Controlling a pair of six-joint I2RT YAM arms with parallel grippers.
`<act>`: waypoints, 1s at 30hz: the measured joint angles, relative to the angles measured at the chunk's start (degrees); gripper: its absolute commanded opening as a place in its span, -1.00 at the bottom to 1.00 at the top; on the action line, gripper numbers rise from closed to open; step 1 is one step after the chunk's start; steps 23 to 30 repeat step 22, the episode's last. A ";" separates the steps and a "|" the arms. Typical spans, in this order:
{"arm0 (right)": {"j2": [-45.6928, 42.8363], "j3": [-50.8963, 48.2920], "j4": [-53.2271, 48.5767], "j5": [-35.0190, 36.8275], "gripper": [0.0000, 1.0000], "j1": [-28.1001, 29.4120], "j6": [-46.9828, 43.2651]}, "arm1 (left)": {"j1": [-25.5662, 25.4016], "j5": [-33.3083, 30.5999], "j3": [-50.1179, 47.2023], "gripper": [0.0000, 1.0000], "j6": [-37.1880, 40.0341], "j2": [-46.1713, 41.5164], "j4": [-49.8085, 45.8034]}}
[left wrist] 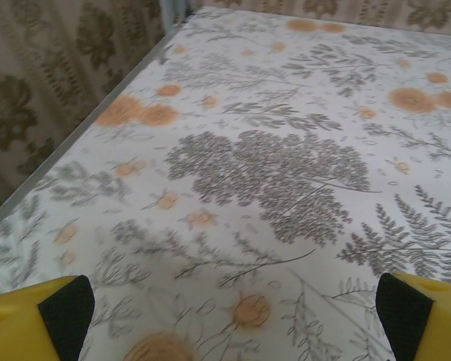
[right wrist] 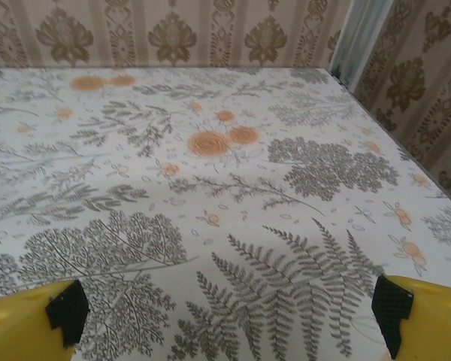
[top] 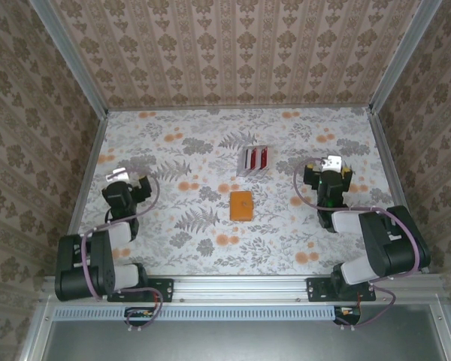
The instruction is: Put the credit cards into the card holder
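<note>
though wide agape, left gripper (left wrist: 234, 314), right gripper (right wrist: 230, 314) empty

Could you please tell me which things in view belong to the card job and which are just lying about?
For the job: credit cards; card holder; left tool and right tool, both open.
Merely surroundings: floral table cover; patterned walls.
</note>
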 measured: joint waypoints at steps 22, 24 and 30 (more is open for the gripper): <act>3.63 0.11 2.32 -8.41 1.00 -2.56 0.04 | -4.55 6.64 6.73 1.00 8.04 12.35 6.03; 3.63 0.11 2.32 -8.41 1.00 -2.56 0.04 | -4.55 6.64 6.73 1.00 8.04 12.35 6.03; 3.63 0.11 2.32 -8.41 1.00 -2.56 0.04 | -4.55 6.64 6.73 1.00 8.04 12.35 6.03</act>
